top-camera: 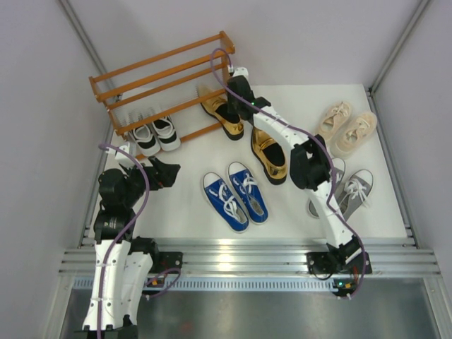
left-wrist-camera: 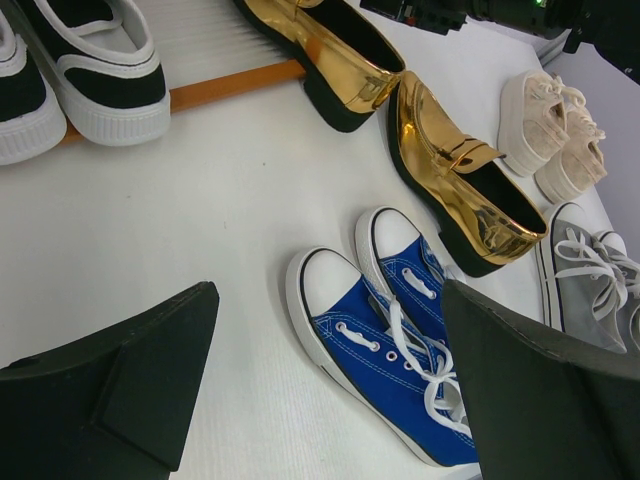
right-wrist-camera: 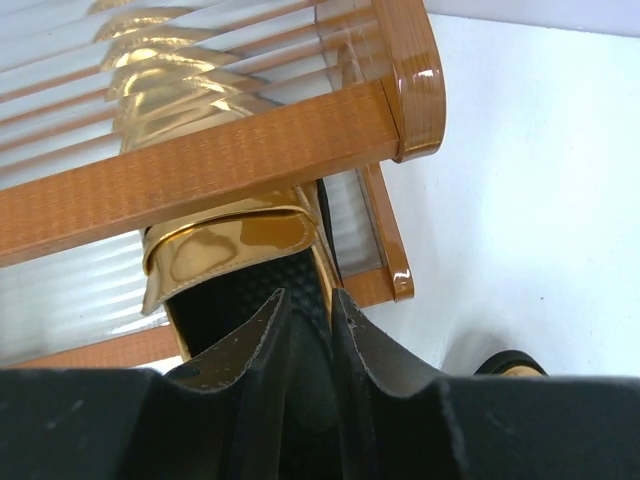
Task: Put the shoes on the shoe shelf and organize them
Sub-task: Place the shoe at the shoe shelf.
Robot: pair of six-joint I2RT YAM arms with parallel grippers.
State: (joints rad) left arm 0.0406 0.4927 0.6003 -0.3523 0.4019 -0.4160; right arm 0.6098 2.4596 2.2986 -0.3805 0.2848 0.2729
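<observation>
Gold loafers: glossy, mirror-like; one loafer (right-wrist-camera: 230, 245) sits on the lowest slats of the shelf (top-camera: 162, 67), the second loafer (top-camera: 270, 157) on the white table (top-camera: 191, 219) nearby.
Shelf: orange-brown wooden slats, rounded corners.
Right gripper (right-wrist-camera: 308, 310): black fingers nearly together, pinching the shelved shoe's side rim.
Left gripper (left-wrist-camera: 330, 290): fingers wide apart above the table, near the blue canvas sneakers (left-wrist-camera: 390, 350).
Around: black-and-white sneakers (top-camera: 155, 133) across the shelf's front slat; grey sneakers (top-camera: 346, 191) and beige lace-ups (top-camera: 346, 127) beside the right arm.

Far left: shelf (top-camera: 169, 78), slip-on sneakers (top-camera: 155, 134) on its bottom tier at the left end, one loafer (top-camera: 220, 111) at the right end (toe tucked under the slats). On the table (top-camera: 191, 212) just nearer: other loafer (top-camera: 269, 159), with canvas sneakers (top-camera: 235, 195) nearer again and to its left. Far right: lace-ups (top-camera: 346, 127), low sneakers (top-camera: 351, 191) nearer.
</observation>
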